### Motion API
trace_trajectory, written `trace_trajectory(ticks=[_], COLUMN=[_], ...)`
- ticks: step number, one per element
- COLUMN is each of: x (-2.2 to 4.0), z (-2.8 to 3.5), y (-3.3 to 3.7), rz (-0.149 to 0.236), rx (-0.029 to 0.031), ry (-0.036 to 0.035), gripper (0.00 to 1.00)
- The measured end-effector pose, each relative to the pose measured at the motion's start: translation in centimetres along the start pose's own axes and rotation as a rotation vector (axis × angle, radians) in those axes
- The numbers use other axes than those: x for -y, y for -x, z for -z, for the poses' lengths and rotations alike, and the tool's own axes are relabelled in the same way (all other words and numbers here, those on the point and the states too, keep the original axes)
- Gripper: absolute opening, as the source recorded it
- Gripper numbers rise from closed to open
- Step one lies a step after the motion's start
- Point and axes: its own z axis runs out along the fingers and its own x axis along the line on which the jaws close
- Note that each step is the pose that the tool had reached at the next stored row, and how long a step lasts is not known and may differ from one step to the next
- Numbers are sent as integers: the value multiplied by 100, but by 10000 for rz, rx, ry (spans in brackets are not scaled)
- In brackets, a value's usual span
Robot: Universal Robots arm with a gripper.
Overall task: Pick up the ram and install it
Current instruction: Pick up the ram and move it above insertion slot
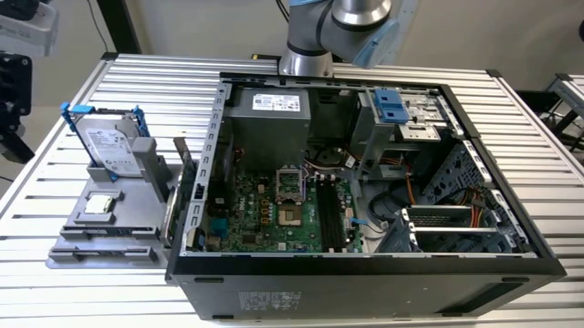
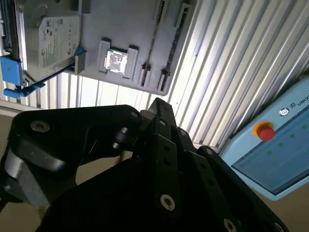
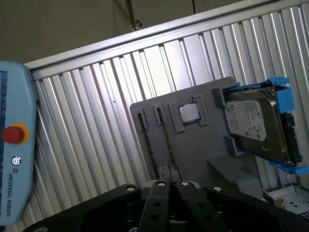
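The ram stands on edge in a slot of the grey parts tray, at the exterior view's left, beside the open computer case. Both wrist views show the ram as a thin dark strip in the slot nearest the square processor chip. My gripper hovers high above the tray, its black fingers shut together with nothing between them. Inside the case, the motherboard's long black memory slots lie uncovered. The arm rises behind the case.
The tray also holds a silver hard drive in a blue bracket and a processor chip. A blue pendant with a red button lies on the ribbed metal table.
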Motion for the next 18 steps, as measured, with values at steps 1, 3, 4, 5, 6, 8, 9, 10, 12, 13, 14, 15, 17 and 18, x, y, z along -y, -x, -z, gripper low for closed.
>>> trace_trajectory(ticks=[1,3,4,5,6,8,9,10,12,13,14,15,17,18], x=[0,0,0,0,0,0,0,0,0,0,0,1,1,1], z=[-3,-10,-13,-15,-17,-21,-23,-25,-30,-31,-33,-35,-37,-37], y=[0,0,0,0,0,-1,-1,-1,-1,-1,-1,-1,0,-1], rz=[176,500,688,862,1053,1414,1600,1779,2138,2294,2447,2563,2767,2803], rx=[-1,-2,-2,-3,-4,-4,-5,-5,-5,-5,-6,-7,-7,-8], ry=[-4,-8,-10,-14,-17,-21,-24,-29,-39,-41,-41,-39,-33,-31], gripper=[0,0,0,0,0,0,0,0,0,0,0,0,0,0])
